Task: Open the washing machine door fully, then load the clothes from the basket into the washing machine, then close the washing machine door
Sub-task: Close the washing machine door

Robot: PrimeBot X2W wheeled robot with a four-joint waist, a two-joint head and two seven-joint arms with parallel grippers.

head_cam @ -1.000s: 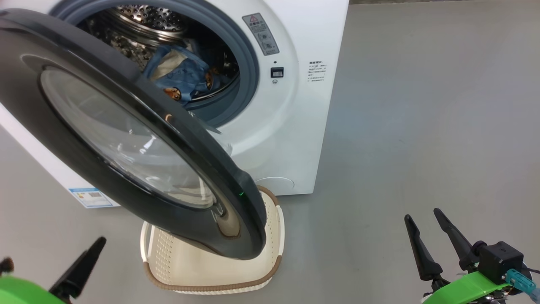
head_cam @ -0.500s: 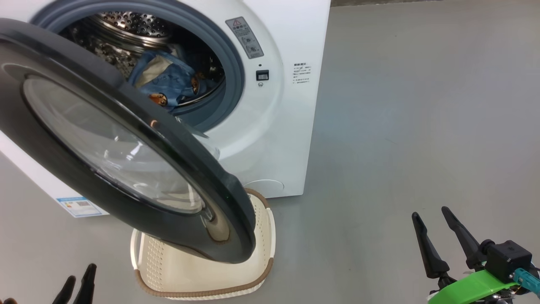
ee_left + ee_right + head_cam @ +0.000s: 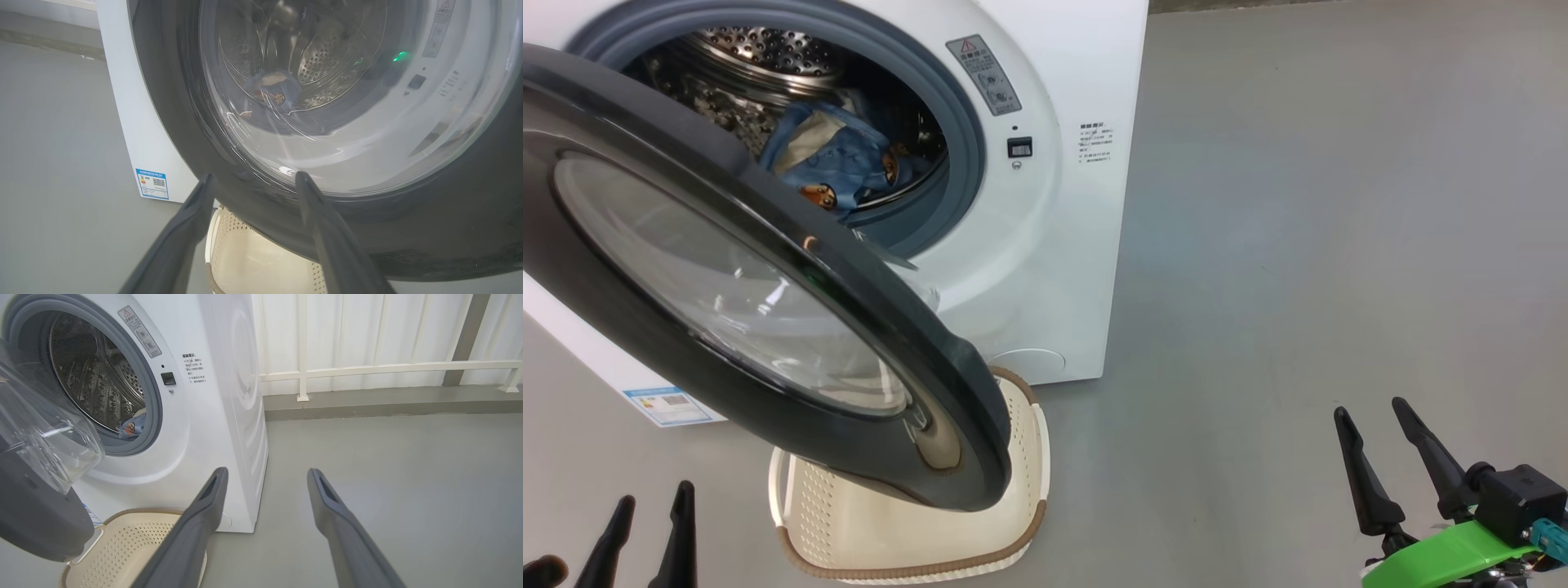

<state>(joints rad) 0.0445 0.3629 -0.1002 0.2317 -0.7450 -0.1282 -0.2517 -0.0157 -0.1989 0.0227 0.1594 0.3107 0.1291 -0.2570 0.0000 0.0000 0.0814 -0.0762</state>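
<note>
Both left gripper (image 3: 656, 494) and right gripper (image 3: 1370, 407): jaws apart, empty. Clothes (image 3: 833, 159) behind washing machine door (image 3: 727, 286), basket (image 3: 1033, 441) beneath it looks empty; door is still wide open.

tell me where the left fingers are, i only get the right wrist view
Observer: In the head view the left gripper sits low at the lower left. Its fingers are open and point toward the washing machine door, apart from its black rim.
Operator: is anything left in the basket, i see one corner
Observer: The part of the basket not hidden under the door holds nothing. The clothes lie inside the washing machine.
</note>
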